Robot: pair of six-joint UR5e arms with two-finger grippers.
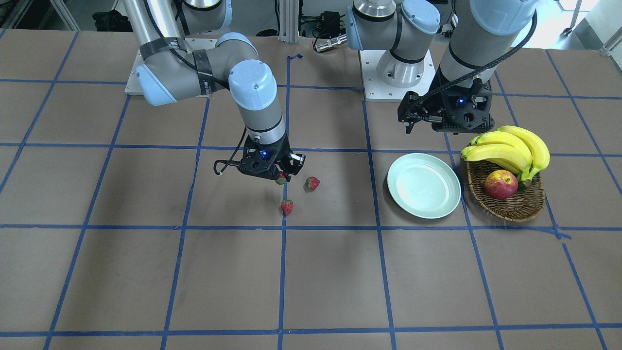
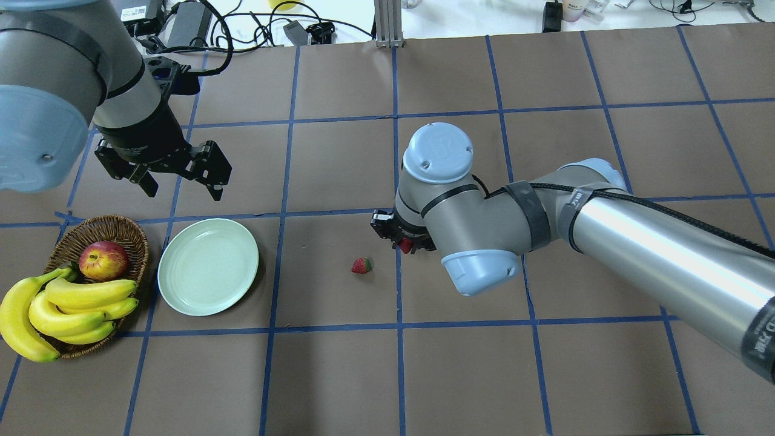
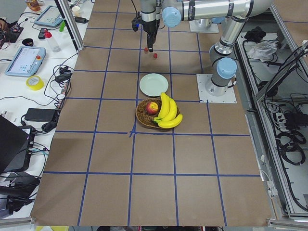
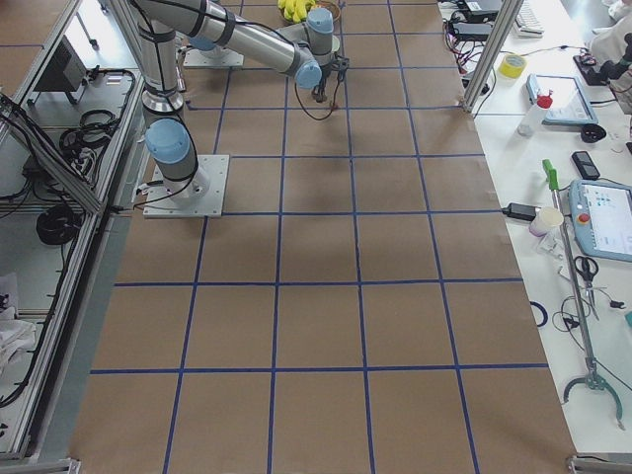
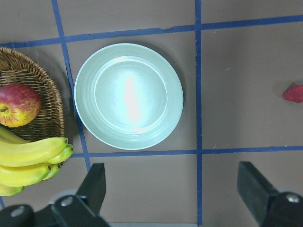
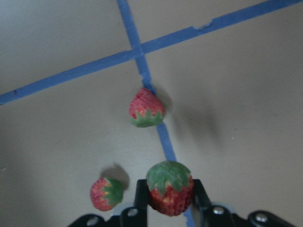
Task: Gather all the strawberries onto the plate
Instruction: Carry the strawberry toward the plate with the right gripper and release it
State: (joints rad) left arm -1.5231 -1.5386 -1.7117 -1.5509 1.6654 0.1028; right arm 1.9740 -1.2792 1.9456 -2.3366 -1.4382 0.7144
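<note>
The held strawberry (image 6: pixel 169 188) sits pinched between the two black fingers of the right gripper (image 1: pixel 282 176), green cap facing the wrist camera. Only that view shows the grip plainly. From overhead the arm's own gripper covers it, leaving just a speck of red under the wrist. A second strawberry (image 1: pixel 287 207) lies on the blue tape line just beyond the gripper. A third strawberry (image 1: pixel 312 183) lies close beside it on the brown table (image 1: pixel 146 272). The overhead camera shows only the third one clearly.

The mint-green plate (image 1: pixel 423 185) is well apart from all three, a grid square over on the robot's left, with nothing on it. Right next to it is the wicker basket (image 2: pixel 130 230) holding an apple (image 2: pixel 103 260) and bananas (image 2: pixel 66 306). The left gripper (image 2: pixel 183 188) hovers above the table near the plate, fingers spread wide with nothing between them.
</note>
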